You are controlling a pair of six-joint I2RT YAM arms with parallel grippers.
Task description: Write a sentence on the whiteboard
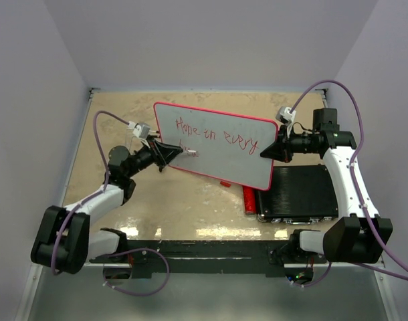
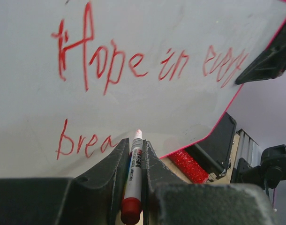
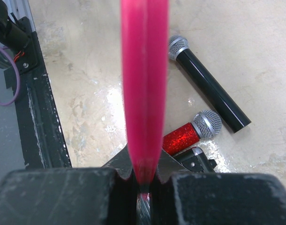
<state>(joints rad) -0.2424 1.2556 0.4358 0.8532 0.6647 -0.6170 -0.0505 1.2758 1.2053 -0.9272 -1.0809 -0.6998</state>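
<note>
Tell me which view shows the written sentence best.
Left wrist: the sentence fills the frame, readable as "Hope in every" then "brea". Top external shows it small, second line barely visible. Right wrist shows only the whiteboard edge-on, no lettering.

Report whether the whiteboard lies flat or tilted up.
Tilted up. The right gripper clamps the whiteboard by its red edge, above the table; whether another edge rests down, cannot tell.
</note>
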